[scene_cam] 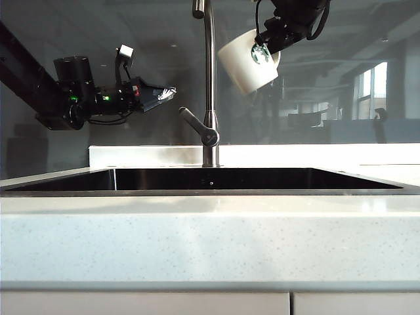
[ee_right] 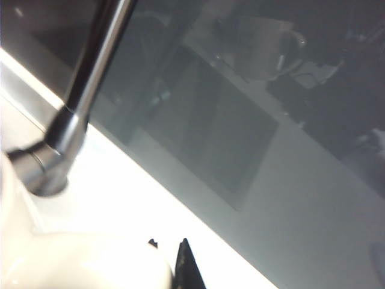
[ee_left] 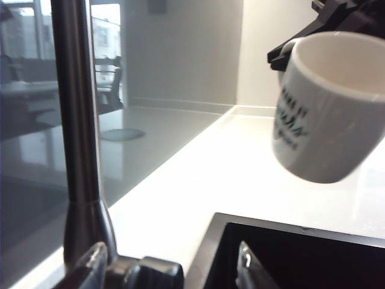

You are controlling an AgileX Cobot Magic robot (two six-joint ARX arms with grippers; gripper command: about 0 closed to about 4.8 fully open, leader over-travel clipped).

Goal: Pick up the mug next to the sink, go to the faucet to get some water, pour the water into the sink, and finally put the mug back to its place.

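A: Mug position? Quick
B: Up high, at 1 o'clock off the faucet pipe, just beside it, not touching. Tilted, mouth toward 10 o'clock, logo facing the camera. Well above the sink

A: Held by?
B: Right claw, clamped narrow on the mug from the 2 o'clock side. Gripped at the handle side probably, handle itself hidden. In right wrist view only a white curve of mug and dark finger tips at the frame edge

A: Why tilted like that?
B: Tipped toward the spout area, top of faucet cut off by frame, so cannot say if under the outlet. No water visible anywhere. Looks like lining up for the fill step, maybe

A: Left claw?
B: At 9 o'clock of the faucet pipe, level, pointing at it, near but apart. Fingers parted, holding nothing. Left wrist view confirms: finger tips spread with the faucet base between and ahead

A: Reason for that pose?
B: Lever sits at 5 o'clock from that claw, lower. Likely staged to flip the lever while the other arm keeps the mug up. Judgement only

A: Desk?
B: Pale speckled, bare in front
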